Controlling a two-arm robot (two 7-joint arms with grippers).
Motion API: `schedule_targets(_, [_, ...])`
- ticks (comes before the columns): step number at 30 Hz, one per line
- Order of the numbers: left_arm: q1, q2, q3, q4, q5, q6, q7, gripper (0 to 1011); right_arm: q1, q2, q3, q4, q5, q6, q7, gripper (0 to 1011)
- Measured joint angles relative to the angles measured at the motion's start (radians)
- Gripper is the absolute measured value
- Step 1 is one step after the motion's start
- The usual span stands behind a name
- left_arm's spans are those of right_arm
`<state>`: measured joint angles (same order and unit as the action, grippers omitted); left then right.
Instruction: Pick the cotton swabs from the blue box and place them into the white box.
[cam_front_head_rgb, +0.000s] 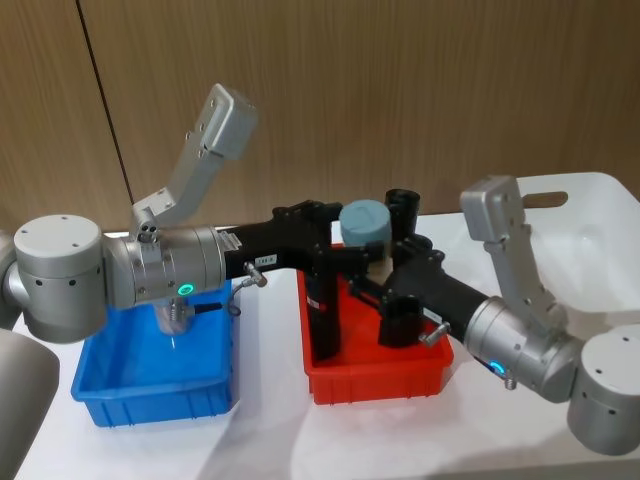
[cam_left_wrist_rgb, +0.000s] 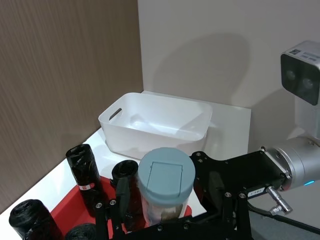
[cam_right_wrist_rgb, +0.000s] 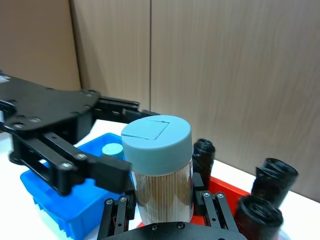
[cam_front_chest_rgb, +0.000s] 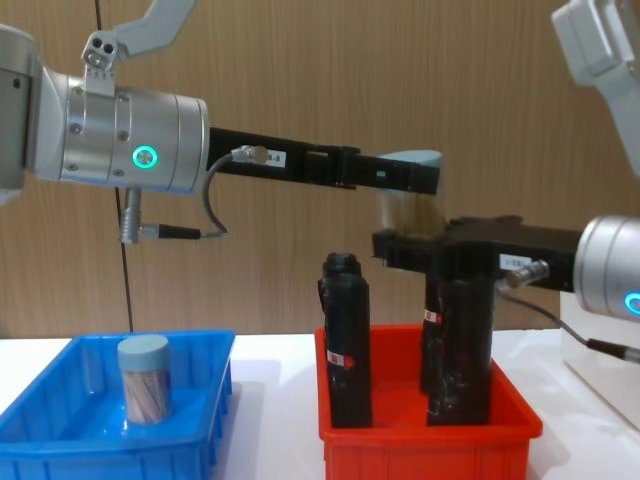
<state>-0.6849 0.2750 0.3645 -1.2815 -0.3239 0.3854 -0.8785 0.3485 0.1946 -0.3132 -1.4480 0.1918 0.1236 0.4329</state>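
Evidently barely begun: one swab tub (cam_front_chest_rgb: 145, 378) waits in the blue box (cam_front_head_rgb: 150, 392) at the table's left edge; a second tub (cam_front_head_rgb: 365, 225) hangs above the red bin (cam_front_head_rgb: 380, 385), only the right claw (cam_front_head_rgb: 388, 278) closed on it; the white box (cam_left_wrist_rgb: 150, 142) looks empty.

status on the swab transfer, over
Right claw shut on one tub, left claw open, over the red bin. Second tub upright in blue box. Black rolls stand beneath; white box to the right.
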Motion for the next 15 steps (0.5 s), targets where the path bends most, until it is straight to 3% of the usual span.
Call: schedule_targets(15, [0.0,0.0,0.0,0.0,0.0,0.0,0.0,1004,-0.027,0.053,0.052,0.018,0.026,0.006,-0.084,649])
